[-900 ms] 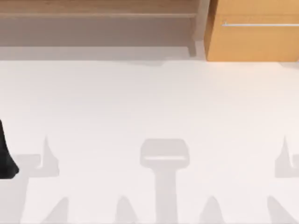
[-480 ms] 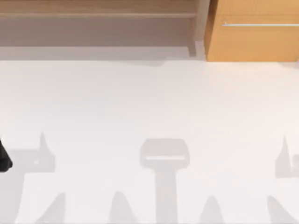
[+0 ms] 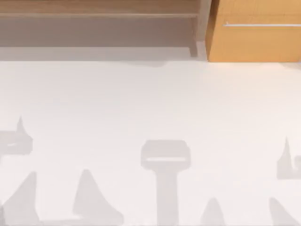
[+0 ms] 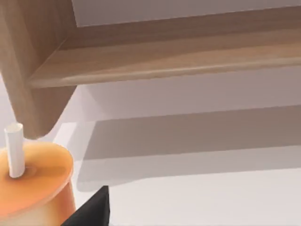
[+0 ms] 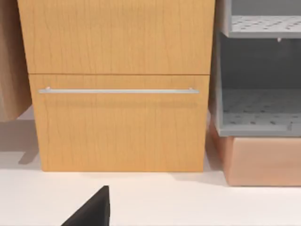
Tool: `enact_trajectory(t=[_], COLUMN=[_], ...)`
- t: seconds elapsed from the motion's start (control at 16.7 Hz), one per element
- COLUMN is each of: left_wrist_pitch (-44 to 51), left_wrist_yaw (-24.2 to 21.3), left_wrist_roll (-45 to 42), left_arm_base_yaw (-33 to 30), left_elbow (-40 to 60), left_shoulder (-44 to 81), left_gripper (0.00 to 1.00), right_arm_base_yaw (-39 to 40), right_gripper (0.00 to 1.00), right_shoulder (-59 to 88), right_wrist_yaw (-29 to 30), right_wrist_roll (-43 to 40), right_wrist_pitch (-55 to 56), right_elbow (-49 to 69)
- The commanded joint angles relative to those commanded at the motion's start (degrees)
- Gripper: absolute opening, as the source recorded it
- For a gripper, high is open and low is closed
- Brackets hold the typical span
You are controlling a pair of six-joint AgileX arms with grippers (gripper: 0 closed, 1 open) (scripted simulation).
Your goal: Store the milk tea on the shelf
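Milk tea [image 4: 35, 183], an orange cup with a white straw [image 4: 15, 149] standing up from its lid, sits right against the left wrist camera, beside a black piece of the left gripper [image 4: 91, 209]. The jaws are not pinching the cup but merely lie next to it. Just beyond the cup rises the rounded wooden end of the shelf [image 4: 164, 56], and past that the long light-brown board runs away over a shadowed recess and the white table [image 4: 211, 197].

Judged from this, the reach is still under way: the cup is near the shelf end but not yet picked up. The next move calls for bringing the left gripper further left to the cup and grasping it, then bringing it over the board clear of the end panel, keeping it upright so the straw stays vertical, then lowering it onto the wood before letting go.

From the right wrist, a black piece of the right gripper [image 5: 89, 209] lies nearest; its jaws cannot be read. Ahead of it stands the closed orange-brown cabinet [image 5: 117, 122] with 1 silver bar handle [image 5: 117, 91], and next to that a grey perforated rack [image 5: 258, 108].

From above, the shelf [image 3: 99, 9] and the cabinet [image 3: 256, 42] line the far edge, with arm shadows on the table [image 3: 150, 99]; the cup appears in the left wrist view.
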State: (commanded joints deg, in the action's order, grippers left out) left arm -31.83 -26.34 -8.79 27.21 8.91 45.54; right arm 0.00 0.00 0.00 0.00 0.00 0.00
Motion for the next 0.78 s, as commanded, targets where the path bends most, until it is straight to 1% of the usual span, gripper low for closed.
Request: enact_trajectory(t=[0.24, 0.42, 0.6, 0.78], left_wrist_pitch=[-14.67, -24.96, -33.63, -39.45], left_wrist_yaw=[-10.58, -17.44, -22.84, -26.25], left_wrist_roll=[-1.36, -1.33, -0.69, 0.09], left_arm_base_yaw=[10.07, 16.20, 20.73, 23.42], left_elbow=[4.96, 8.78, 12.22, 14.67], left_shoulder=[22.99, 39.10, 52.11, 60.15], left_gripper=[1.00, 1.00, 1.00, 1.00], right_arm_base_yaw=[0.00, 0.00, 0.00, 0.00], right_gripper=[1.00, 1.00, 1.00, 1.00], right_shoulder=[0.00, 0.00, 0.00, 0.00], right_wrist_yaw=[0.00, 0.00, 0.00, 0.00], right_wrist_roll=[0.00, 0.00, 0.00, 0.00], right_wrist_pitch=[0.00, 0.00, 0.00, 0.00], right_elbow=[0.00, 0.00, 0.00, 0.00])
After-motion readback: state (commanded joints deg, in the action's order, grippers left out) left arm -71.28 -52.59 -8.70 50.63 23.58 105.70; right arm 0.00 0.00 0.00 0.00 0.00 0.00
